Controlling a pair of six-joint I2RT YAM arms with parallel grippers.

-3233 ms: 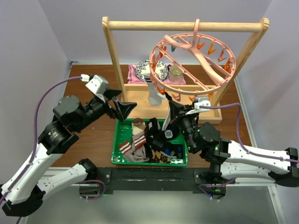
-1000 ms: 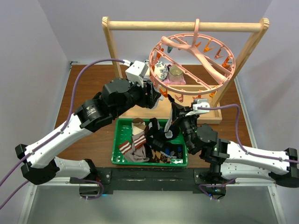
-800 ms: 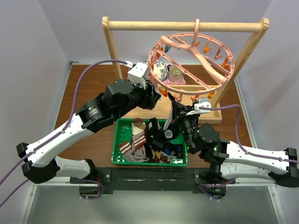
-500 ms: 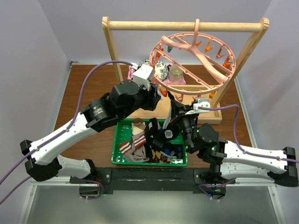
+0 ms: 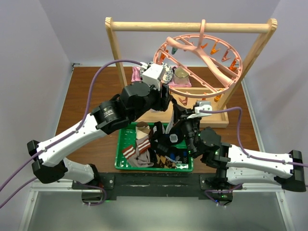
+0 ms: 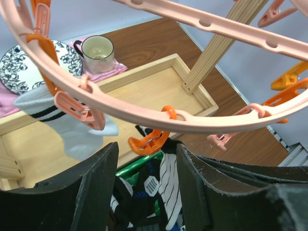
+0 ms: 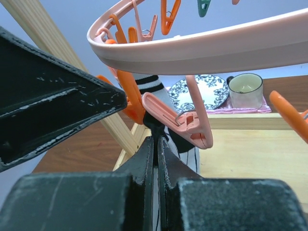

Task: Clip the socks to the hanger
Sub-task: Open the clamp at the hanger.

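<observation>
The pink round hanger (image 5: 239, 67) hangs from the wooden rack. My right gripper (image 5: 177, 108) is shut on a black sock with white stripes (image 5: 169, 137), holding its top edge up under the ring's near rim; the rest hangs into the tray. In the right wrist view the gripper (image 7: 156, 138) pinches the sock (image 7: 166, 137) just below a pink clip (image 7: 179, 121) and beside an orange clip (image 7: 129, 96). My left gripper (image 5: 167, 98) is open; in its view (image 6: 147, 147) the fingers flank an orange clip (image 6: 151, 138) on the rim (image 6: 144, 114). A white sock (image 6: 72, 129) hangs clipped.
A green tray (image 5: 119, 144) at the near edge holds several more socks (image 5: 137, 147). The light wooden rack (image 5: 187, 26) and its base box (image 5: 226, 118) stand behind it. A cup (image 5: 181, 73), a patterned plate (image 6: 21, 67) and a pink cloth (image 5: 136, 74) sit at the back.
My left arm has swung in from the left and come down a little to the hanger's near rim, its open fingers now around an orange clip. The right gripper has kept the black sock raised.
</observation>
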